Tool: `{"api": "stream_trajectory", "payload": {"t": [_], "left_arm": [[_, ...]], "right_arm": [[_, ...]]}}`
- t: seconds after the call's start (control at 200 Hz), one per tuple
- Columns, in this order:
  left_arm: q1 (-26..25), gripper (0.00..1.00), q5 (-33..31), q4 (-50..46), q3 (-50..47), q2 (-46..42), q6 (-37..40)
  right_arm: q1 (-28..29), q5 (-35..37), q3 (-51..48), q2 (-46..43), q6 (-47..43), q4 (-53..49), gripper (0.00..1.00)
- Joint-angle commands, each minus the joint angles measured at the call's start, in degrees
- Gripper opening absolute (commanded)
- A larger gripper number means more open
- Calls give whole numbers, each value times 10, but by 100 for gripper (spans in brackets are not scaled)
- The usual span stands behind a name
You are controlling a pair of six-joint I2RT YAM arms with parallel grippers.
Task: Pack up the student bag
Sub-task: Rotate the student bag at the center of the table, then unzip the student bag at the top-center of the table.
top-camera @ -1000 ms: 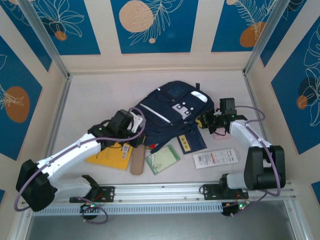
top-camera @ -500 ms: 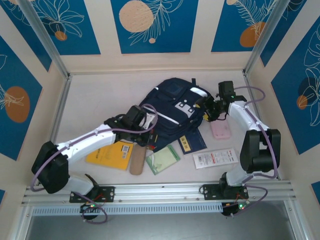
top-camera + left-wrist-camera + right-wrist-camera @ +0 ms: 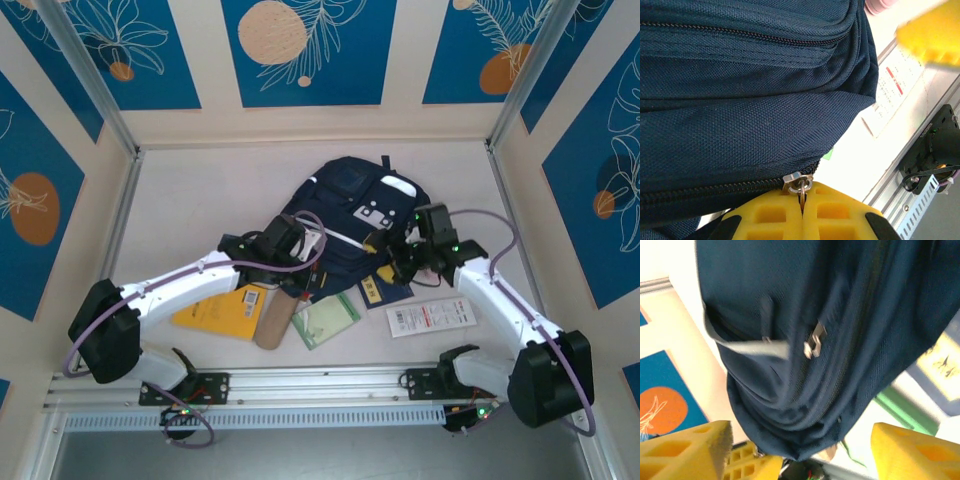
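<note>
Mid-table, nearer the far edge, lies the student bag [image 3: 350, 210], left gripper [image 3: 802, 202] pinching its zipper pull [image 3: 799, 180], right gripper [image 3: 800, 442] spread beside the fabric, holding nothing: unzipping step, I judge, and next the right must pin the bag while the left draws the slider along.

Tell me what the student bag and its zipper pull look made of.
The student bag looks like woven synthetic fabric, perhaps nylon or polyester, matte navy: a fine weave grain shows. The zipper pull seems metal, shiny silver, judging by its bright glints.
</note>
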Motion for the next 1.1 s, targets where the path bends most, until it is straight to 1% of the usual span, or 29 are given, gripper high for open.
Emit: {"api": "stream_trajectory", "payload": {"t": [0.0, 0.085, 0.185, 0.25, 0.31, 0.35, 0.355, 0.425, 0.47, 0.515, 0.62, 0.77, 0.865, 0.94, 1.095], "left_arm": [[-12, 0, 7, 28, 22, -6, -2], [-14, 0, 5, 24, 25, -8, 0], [-16, 0, 6, 20, 29, -7, 3], [-18, 0, 6, 18, 31, -7, 4], [-19, 0, 10, 21, 30, -7, 3], [-18, 0, 11, 22, 30, -7, 1], [-19, 0, 12, 22, 29, -7, 1], [-19, 0, 12, 19, 29, -7, 2], [-19, 0, 6, 10, 32, -7, 6], [-19, 0, -4, -3, 35, -7, 13], [-18, 0, -27, -34, 37, -10, 30], [-17, 0, -41, -64, 35, -12, 49], [-14, 0, -57, -83, 35, -15, 62], [-5, 0, -61, -91, 32, -16, 67], [21, 0, -59, -99, 27, -17, 66]], "right_arm": [[30, -22, -52, -16, 139, 133, 77], [48, -5, -62, -6, 163, 163, 77], [63, 9, -69, 17, 186, 199, 72], [71, 19, -68, 34, 189, 205, 70], [74, 25, -60, 53, 185, 201, 64], [75, 26, -56, 65, 182, 199, 55], [76, 26, -55, 67, 182, 199, 52], [77, 29, -55, 77, 175, 210, 30], [76, 36, -55, 75, 169, 202, 12], [75, 46, -57, 68, 163, 193, 0], [66, 52, -63, 51, 149, 184, 0], [42, 33, -59, 35, 122, 171, 0], [32, 26, -43, 32, 92, 143, 0], [27, 21, -19, 39, 56, 103, 0], [11, -11, 16, 58, 1, 65, 0]]}}
